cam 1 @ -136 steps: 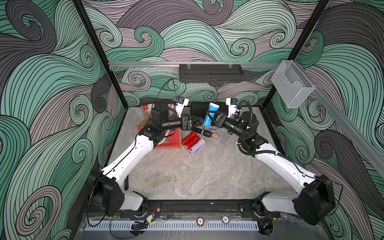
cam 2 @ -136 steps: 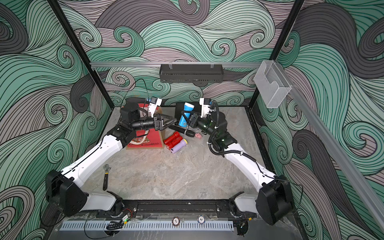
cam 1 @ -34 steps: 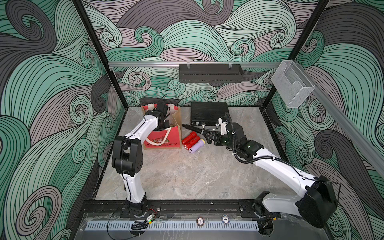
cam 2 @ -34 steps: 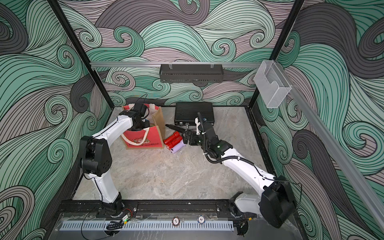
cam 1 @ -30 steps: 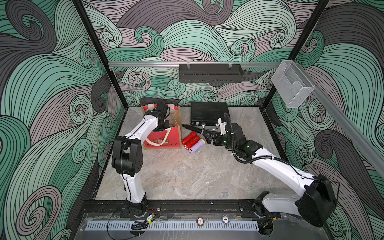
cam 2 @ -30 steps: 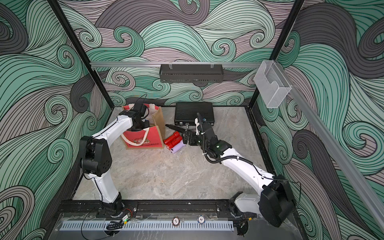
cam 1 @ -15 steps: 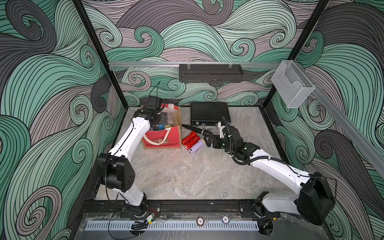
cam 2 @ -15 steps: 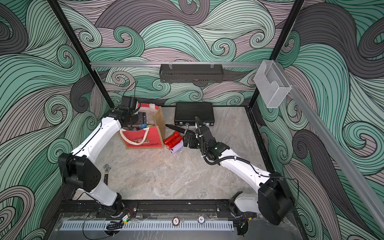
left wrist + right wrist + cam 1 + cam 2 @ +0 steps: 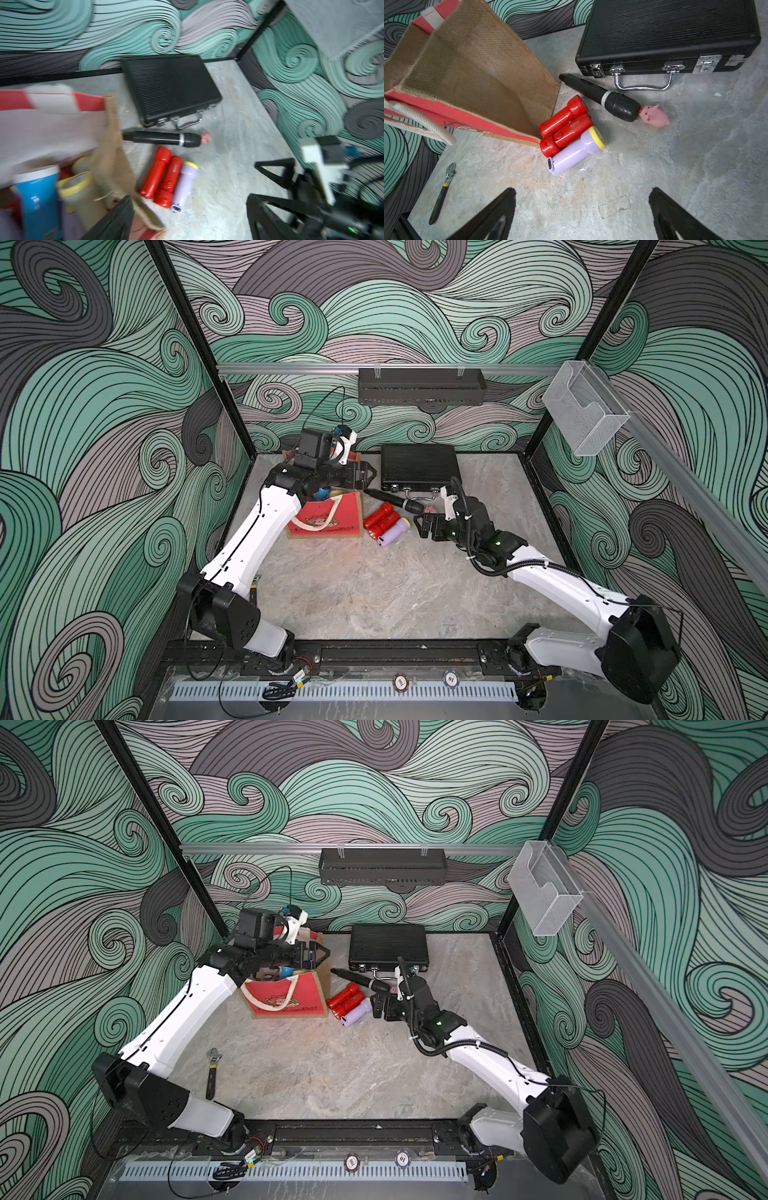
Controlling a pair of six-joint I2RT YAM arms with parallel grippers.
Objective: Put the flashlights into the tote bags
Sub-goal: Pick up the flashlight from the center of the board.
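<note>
The tote bag (image 9: 328, 519) stands mouth up on the grey marbled table (image 9: 374, 597) between green and lilac swirl walls (image 9: 104, 406), with a blue flashlight (image 9: 35, 199) inside it, white head uppermost. The left gripper (image 9: 366, 473) hangs over the bag's brown-side rim, jaws apart and empty, while the right gripper (image 9: 419, 526), spread wide and empty, sits low just beside three flashlights (image 9: 566, 133) lying parallel at the foot of that brown side. The two red ones lie head to tail, and the lilac flashlight (image 9: 575, 150) aims its yellow head toward the black stick (image 9: 600, 95) and pink pig (image 9: 654, 116)
</note>
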